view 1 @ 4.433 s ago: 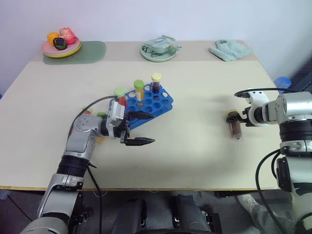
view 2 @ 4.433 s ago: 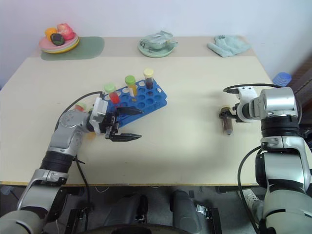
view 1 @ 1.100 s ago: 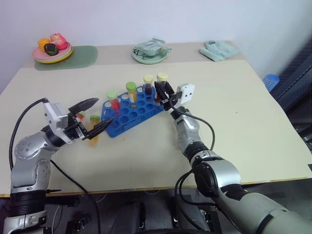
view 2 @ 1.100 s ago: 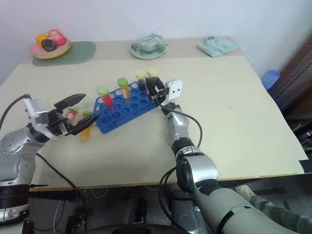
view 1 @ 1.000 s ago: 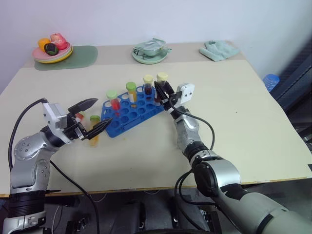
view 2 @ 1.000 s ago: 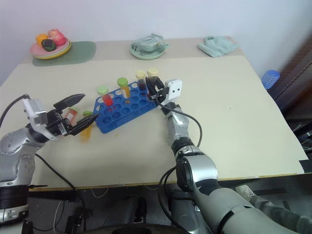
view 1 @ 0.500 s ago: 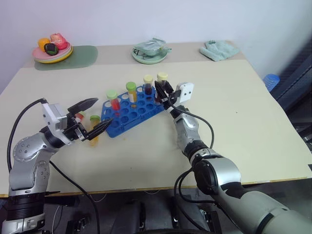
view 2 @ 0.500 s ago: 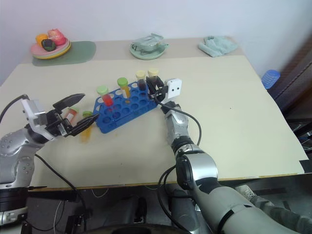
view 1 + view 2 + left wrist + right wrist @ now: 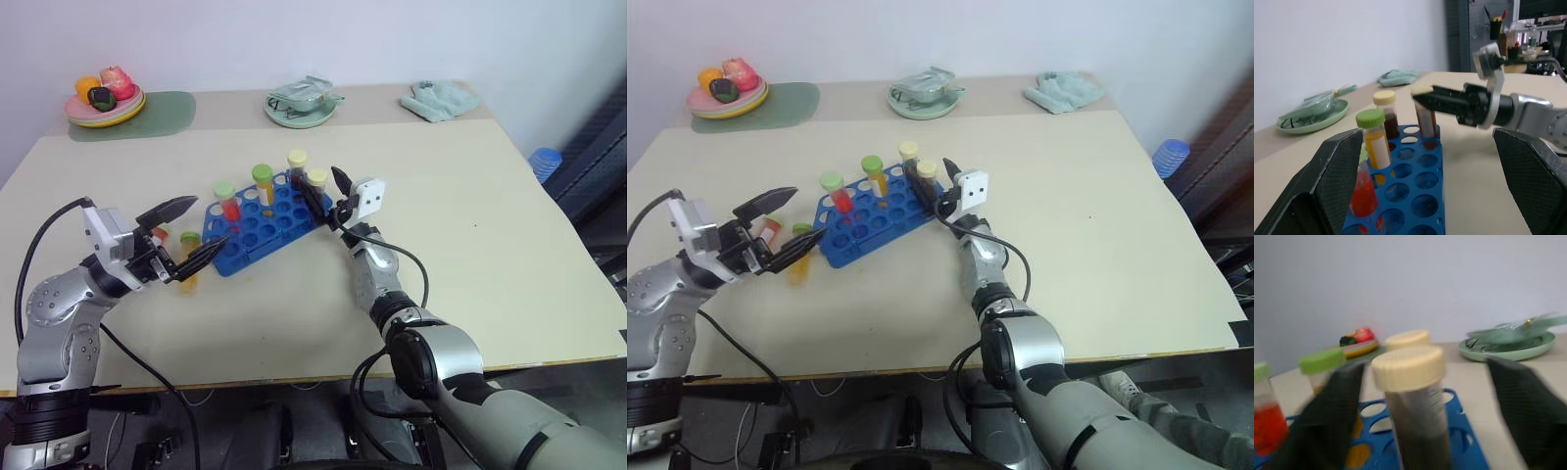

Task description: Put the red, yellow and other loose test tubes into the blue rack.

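Note:
The blue rack sits mid-table and holds a red tube, a yellow tube and a brown tube upright. A second brown tube with a cream cap stands in a hole at the rack's right end. My right gripper is open with one finger on each side of that tube, not touching it. My left gripper hangs open at the rack's left end. Under it, two loose test tubes lie on the table: one orange with a green cap, one reddish.
Along the table's far edge are a plate of fruit on a green mat, a green dish and a folded green cloth. A cable trails from each wrist.
My right gripper has opened and let go of the brown tube, which has sunk lower into its hole. The left gripper has moved left and up.

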{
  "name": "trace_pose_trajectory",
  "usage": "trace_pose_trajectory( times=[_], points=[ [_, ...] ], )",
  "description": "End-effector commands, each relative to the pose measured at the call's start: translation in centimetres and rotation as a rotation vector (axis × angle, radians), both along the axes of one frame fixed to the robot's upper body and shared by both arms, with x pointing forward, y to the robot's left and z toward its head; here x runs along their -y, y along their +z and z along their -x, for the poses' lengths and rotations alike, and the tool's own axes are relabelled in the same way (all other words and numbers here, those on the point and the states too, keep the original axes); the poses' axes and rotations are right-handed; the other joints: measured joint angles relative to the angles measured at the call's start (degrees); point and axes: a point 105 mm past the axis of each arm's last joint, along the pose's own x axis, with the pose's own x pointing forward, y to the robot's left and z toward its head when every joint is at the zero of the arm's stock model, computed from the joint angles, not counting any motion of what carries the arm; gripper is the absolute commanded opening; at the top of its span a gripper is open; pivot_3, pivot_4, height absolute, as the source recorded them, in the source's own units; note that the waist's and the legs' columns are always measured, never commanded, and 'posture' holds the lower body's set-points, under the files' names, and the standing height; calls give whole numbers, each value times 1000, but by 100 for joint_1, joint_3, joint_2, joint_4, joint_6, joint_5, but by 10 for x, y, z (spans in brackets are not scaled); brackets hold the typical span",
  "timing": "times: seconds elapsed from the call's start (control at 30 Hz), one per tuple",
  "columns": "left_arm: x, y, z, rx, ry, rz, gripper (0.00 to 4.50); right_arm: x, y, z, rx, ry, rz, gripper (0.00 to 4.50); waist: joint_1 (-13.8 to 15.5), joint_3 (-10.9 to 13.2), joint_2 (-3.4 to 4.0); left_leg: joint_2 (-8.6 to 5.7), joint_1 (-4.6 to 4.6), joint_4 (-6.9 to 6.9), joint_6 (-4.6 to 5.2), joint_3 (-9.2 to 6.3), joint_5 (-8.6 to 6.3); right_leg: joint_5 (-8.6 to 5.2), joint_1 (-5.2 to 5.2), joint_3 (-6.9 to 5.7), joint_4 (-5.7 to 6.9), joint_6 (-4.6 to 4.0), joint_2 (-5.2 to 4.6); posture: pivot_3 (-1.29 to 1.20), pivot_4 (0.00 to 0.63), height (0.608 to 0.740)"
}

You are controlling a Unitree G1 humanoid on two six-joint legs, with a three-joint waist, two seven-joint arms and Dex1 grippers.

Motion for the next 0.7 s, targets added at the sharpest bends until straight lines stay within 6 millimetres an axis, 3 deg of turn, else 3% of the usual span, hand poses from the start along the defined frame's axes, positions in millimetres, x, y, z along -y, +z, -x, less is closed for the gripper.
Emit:
trace_pose_trajectory(
  times=[0.03,0.23,0.37,0.5,0.7],
  points=[
    [-1,13,4,43,1,2,4357,-3,9,1,47,-20,8,4463,5,0,0,0,0,0,0,0,0,0,0,0,0,0,0,0,150,740],
    [-5,14,-4,6,97,100,4357,4,26,-1,134,-57,60,4463,7,1,0,0,0,0,-1,0,0,0,0,0,-1,0,-1,0,150,740],
    [-18,13,-6,-40,266,140,4357,9,34,10,235,20,97,4463,3,1,0,0,0,0,1,0,0,0,0,0,0,0,0,0,150,740],
    [-34,7,-1,-112,447,123,4357,34,19,42,270,146,263,4463,66,0,-1,0,-2,-5,6,-1,-4,0,1,-1,-4,0,-1,0,150,740],
    [-37,7,-2,-219,561,150,4357,86,11,104,104,308,484,4463,284,6,8,0,-17,-4,31,-6,-18,1,11,0,-49,2,-5,0,150,740]
  ],
)
